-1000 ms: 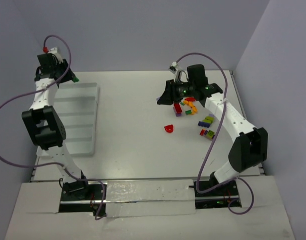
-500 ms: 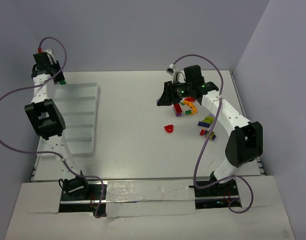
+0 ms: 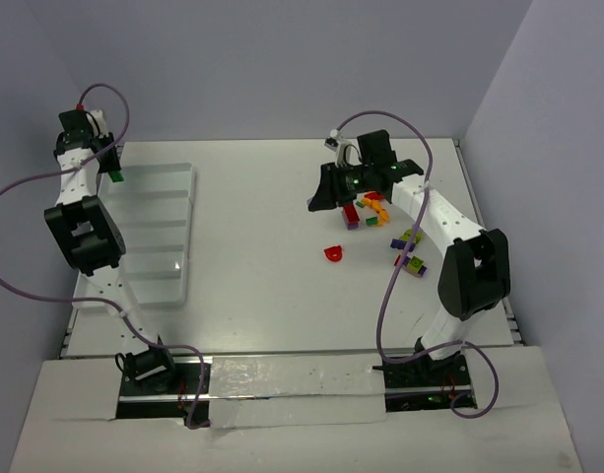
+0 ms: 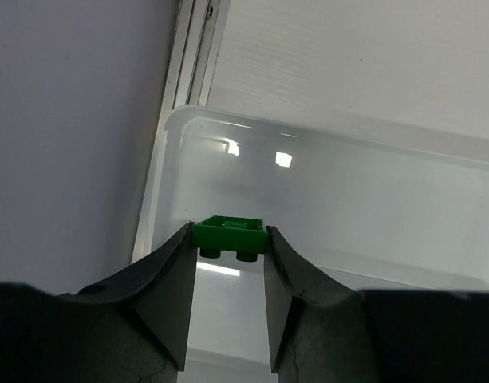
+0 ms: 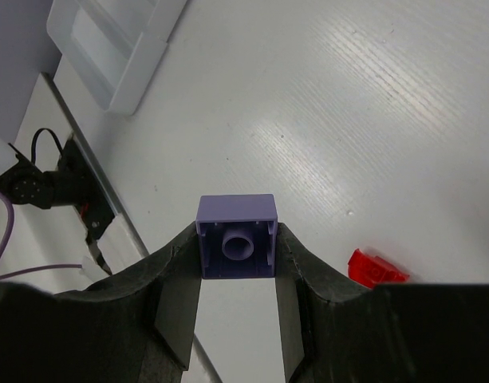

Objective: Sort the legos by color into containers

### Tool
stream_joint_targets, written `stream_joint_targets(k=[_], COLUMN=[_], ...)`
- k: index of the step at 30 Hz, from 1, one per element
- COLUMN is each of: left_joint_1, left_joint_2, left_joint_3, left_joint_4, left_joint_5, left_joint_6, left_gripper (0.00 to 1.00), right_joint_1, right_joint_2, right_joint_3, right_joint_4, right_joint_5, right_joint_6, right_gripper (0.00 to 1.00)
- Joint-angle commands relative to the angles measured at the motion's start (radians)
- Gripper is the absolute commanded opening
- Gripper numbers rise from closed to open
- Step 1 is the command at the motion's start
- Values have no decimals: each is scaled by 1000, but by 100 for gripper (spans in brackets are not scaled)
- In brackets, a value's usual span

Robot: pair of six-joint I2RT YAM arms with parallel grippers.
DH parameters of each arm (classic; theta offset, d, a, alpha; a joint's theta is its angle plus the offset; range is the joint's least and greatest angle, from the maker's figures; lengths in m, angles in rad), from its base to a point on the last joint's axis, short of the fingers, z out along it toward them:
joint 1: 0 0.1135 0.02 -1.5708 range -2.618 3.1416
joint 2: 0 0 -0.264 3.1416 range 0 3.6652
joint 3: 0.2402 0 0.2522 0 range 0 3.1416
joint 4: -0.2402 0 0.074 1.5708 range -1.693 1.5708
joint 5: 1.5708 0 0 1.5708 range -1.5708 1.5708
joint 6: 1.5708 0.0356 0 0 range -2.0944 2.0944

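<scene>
A: How will these legos (image 3: 378, 209) handle?

B: Light, stiff and slick, I'd judge, so pinch the flat sides. The left claw (image 4: 227, 239) clamps a green brick (image 4: 228, 227) over the tray (image 4: 332, 148) at the desk's (image 3: 262, 246) 9 o'clock. The right claw (image 5: 237, 247) grips a purple brick (image 5: 236, 214). The loose ones lie at 3 o'clock.

We see a glossy translucent white plastic tray (image 4: 348, 199), a smooth green plastic brick (image 4: 228, 231), a matt purple plastic brick (image 5: 236, 237), and a finely ribbed white table (image 5: 372, 120).
</scene>
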Motion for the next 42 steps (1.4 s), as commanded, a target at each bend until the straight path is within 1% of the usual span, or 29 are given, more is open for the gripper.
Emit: stream_joint_targets(k=[1,5,12,14,15,16,17,18,19,20,21,22,23,24,28,31,33,34,36,37,39,40,42], left_joint_1=[0,0,0,0,0,0,0,0,0,-2,-1,0,-2,-2,-2,-3,-7,-11,-20,-26,-66,-92,-191], left_joint_2=[46,85,112,116,117,117,117,114,113,110,107,103,100,96,61,-18,-131,-160,-231,-263,-368,-423,-529], left_joint_3=[74,117,133,137,137,137,138,135,133,133,135,136,144,156,244,211,140,98,48,-3,-165,-253,-394], left_joint_4=[-40,-72,-75,-78,-79,-79,-77,-71,-64,-63,-56,-49,-45,-41,-26,19,73,82,80,84,118,134,171], left_joint_5=[2,-16,-35,-35,-35,-35,-33,-35,-35,-35,-34,-31,-27,-18,40,123,219,258,383,439,593,636,670], left_joint_6=[36,47,62,65,66,66,64,63,60,60,58,57,55,53,29,-11,-61,-78,-148,-180,-253,-278,-300], left_gripper=[1,2,5,8,14,15,23,44,61,71,85,93,98,99,99,99,99,99,97,96,92,90,89], right_joint_1=[-2,0,-2,-2,-2,-2,0,1,1,2,4,4,5,7,15,25,40,47,65,74,111,126,173], right_joint_2=[13,26,40,41,41,42,43,41,40,40,38,36,33,28,12,4,-3,-5,-14,-20,-42,-53,-72], right_joint_3=[60,72,80,81,81,82,83,83,82,81,79,77,76,73,68,72,85,89,92,93,90,88,85], right_joint_4=[-5,-11,-12,-12,-12,-13,-14,-14,-15,-15,-17,-16,-16,-14,-2,-4,-9,-11,-6,-1,20,28,41], right_joint_5=[-8,-9,-13,-10,-10,-8,-8,-3,0,1,3,6,10,14,27,36,49,60,70,80,102,120,151], right_joint_6=[-11,-12,-11,-12,-11,-13,-14,-16,-17,-17,-19,-21,-23,-24,-27,-37,-50,-60,-71,-73,-96,-119,-146], right_gripper=[0,0,0,0,0,0,0,0,0,0,0,0,0,0,0,0,0,0,0,0,0,0,0])
